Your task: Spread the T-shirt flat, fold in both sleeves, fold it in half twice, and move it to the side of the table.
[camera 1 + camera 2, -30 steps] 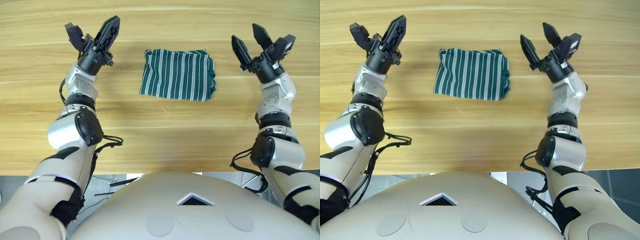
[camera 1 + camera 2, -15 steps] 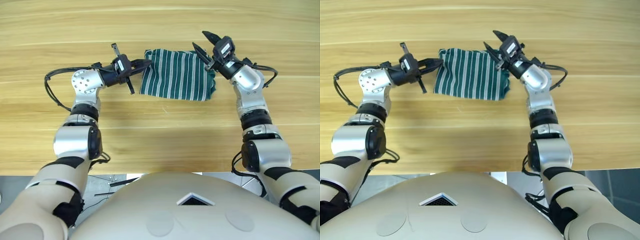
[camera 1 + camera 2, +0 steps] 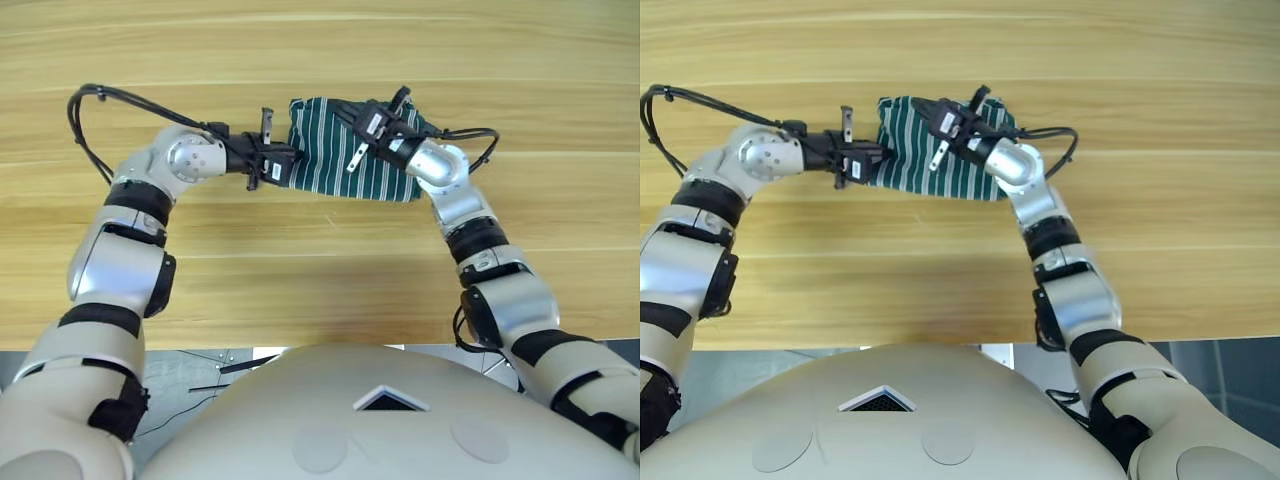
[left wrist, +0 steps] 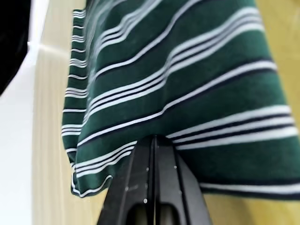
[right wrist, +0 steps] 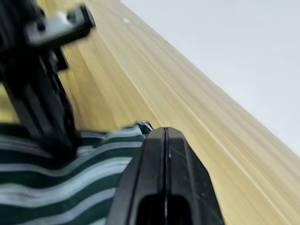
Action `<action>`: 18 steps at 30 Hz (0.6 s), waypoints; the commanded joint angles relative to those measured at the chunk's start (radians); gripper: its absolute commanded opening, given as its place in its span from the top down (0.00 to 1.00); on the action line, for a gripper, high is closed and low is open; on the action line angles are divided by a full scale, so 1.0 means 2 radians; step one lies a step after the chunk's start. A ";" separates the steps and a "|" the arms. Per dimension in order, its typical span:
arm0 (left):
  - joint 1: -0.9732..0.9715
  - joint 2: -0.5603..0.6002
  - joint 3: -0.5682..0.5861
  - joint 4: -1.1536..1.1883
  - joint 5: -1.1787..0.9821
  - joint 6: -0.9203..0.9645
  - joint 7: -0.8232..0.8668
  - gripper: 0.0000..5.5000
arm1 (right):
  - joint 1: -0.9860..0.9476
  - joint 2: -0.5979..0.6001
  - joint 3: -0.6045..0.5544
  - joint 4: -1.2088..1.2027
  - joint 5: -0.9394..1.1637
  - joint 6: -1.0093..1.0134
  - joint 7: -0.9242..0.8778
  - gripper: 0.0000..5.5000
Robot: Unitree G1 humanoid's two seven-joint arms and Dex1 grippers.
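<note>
The folded T-shirt (image 3: 320, 145), dark green with thin white stripes, lies as a compact rectangle on the wooden table (image 3: 320, 280), a little beyond its middle. My left gripper (image 3: 284, 166) lies low at the shirt's left edge. In the left wrist view its fingers (image 4: 140, 159) are pressed together, with their tips touching the cloth (image 4: 187, 84). My right gripper (image 3: 348, 112) reaches across the top of the shirt from the right, near its far edge. It is shut (image 5: 165, 131), with the striped cloth (image 5: 70, 183) just under it.
Bare wood stretches to the left, right and far side of the shirt. The table's near edge (image 3: 300, 346) runs just in front of me. A black cable (image 3: 85, 110) loops over the table from my left arm.
Both arms swung inward from wide apart to the shirt. My right gripper went from open to shut. The shirt has stayed in place.
</note>
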 commanded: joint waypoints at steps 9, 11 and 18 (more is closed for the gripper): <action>-0.010 0.003 -0.131 -0.014 0.084 0.017 0.064 1.00 | -0.089 0.038 0.015 0.172 -0.020 0.061 -0.051 0.99; -0.008 0.003 -0.136 -0.025 0.078 0.013 0.067 1.00 | -0.106 0.036 0.004 0.213 -0.017 0.078 -0.069 0.99; 0.005 0.008 -0.149 -0.042 0.062 0.008 0.071 1.00 | -0.129 0.020 -0.032 0.272 -0.008 0.117 -0.123 0.99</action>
